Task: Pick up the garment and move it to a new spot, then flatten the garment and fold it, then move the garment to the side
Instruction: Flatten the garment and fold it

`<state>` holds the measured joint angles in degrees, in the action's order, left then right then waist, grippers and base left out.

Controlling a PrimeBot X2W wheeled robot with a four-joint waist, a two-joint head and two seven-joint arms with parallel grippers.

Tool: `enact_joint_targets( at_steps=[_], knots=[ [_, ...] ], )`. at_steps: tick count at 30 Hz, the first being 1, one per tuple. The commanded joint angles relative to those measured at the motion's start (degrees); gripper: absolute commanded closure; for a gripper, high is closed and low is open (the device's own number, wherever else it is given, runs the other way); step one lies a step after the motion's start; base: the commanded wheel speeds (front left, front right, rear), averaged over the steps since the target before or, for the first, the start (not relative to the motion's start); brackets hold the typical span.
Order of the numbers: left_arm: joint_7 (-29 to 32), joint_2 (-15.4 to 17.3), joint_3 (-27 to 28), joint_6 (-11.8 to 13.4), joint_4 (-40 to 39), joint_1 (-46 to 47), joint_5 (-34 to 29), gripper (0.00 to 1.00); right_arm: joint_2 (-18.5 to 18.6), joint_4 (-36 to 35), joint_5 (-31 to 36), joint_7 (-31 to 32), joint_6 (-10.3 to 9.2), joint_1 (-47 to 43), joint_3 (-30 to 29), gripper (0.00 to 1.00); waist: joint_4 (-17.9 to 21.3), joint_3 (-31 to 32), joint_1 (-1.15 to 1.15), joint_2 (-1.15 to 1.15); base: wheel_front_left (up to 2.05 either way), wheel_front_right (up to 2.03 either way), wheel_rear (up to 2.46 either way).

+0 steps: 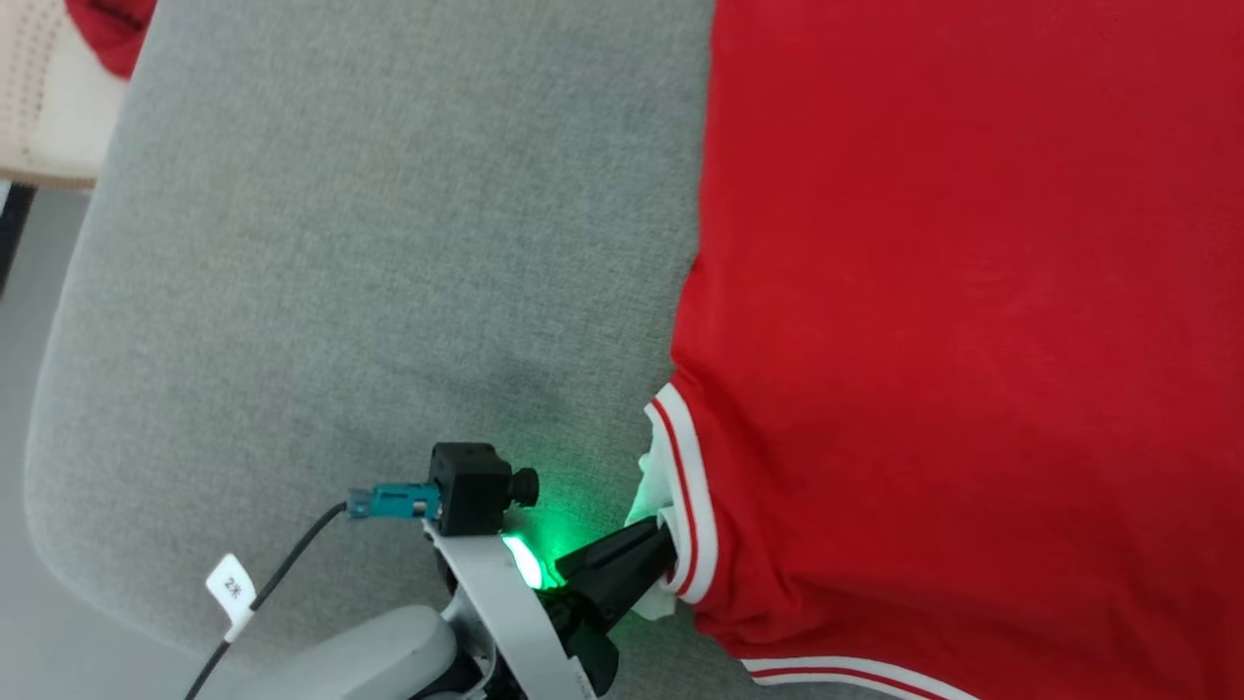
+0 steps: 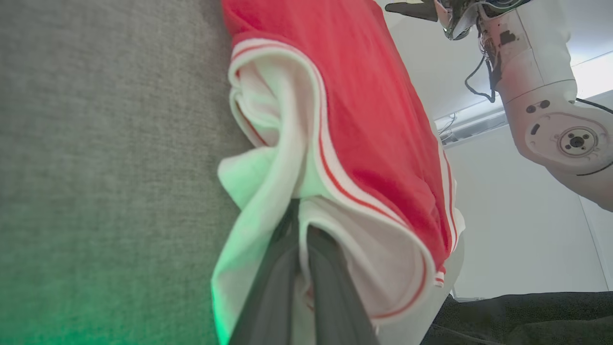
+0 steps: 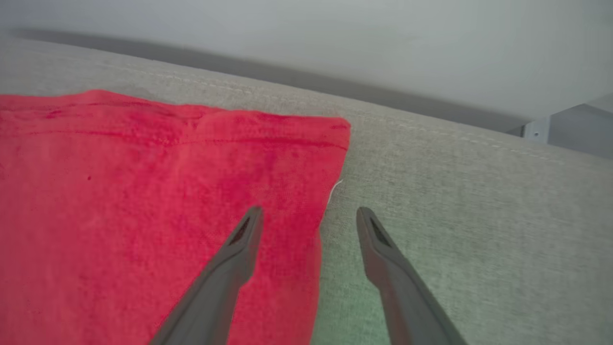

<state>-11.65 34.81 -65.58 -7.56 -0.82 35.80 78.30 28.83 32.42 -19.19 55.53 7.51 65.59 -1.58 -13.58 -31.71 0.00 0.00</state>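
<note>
Left gripper point(image 1: 665, 547) was pressed together, pinching the white cloth at a striped cuff of the red garment point(image 1: 972, 292), with green light from its wrist falling on the fabric. The garment lay spread on a grey cushion point(image 1: 340, 243), covering the right side of the head view, with the cuff bunched at its near left edge. Right gripper point(image 3: 309, 213) was spread wide near a corner of the garment point(image 3: 143, 191), one finger over the red cloth and the other over bare cushion.
</note>
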Motion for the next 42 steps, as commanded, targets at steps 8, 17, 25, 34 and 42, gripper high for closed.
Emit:
enact_joint_targets(
  at_steps=[8, 17, 25, 34, 42],
  knots=[
    [-1.07, 0.13, -1.32, 0.30, 2.28, 3.03, 1.22, 1.00, -0.18, 9.56, 5.21, 1.69, -0.04, 1.36, -0.10, 0.00, -2.45, -4.54, 0.00, 0.00, 0.00, 0.00, 0.00],
    [-2.41, 1.31, -1.59, 0.35, 2.59, 3.79, 2.22, 1.00, -1.02, 10.66, 2.50, -0.44, -0.04, -0.85, 2.84, 1.00, -0.59, -2.20, 0.00, 0.00, 0.00, 0.00, 0.00],
    [-3.24, 3.14, -0.91, 0.33, 2.27, 0.64, 3.70, 1.00, 2.98, 6.33, -4.35, -3.45, -0.05, -6.06, 7.68, 1.00, 1.64, 4.14, 0.00, 0.00, 0.00, 0.00, 0.00],
    [-3.46, 4.73, -0.25, 0.15, 2.06, -3.05, 5.36, 1.00, 10.60, -10.36, -17.96, -1.39, -0.05, -23.16, 9.85, 1.00, 4.79, 10.70, 0.00, 0.00, 0.00, 0.00, 0.00],
    [-3.52, 7.17, 1.51, 0.15, 1.98, -5.91, 6.23, 1.00, 14.84, -29.95, -27.22, 3.19, -0.04, -49.86, 2.77, 1.00, 9.05, 14.38, 0.00, 0.00, 0.00, 0.00, 0.00]
  ],
)
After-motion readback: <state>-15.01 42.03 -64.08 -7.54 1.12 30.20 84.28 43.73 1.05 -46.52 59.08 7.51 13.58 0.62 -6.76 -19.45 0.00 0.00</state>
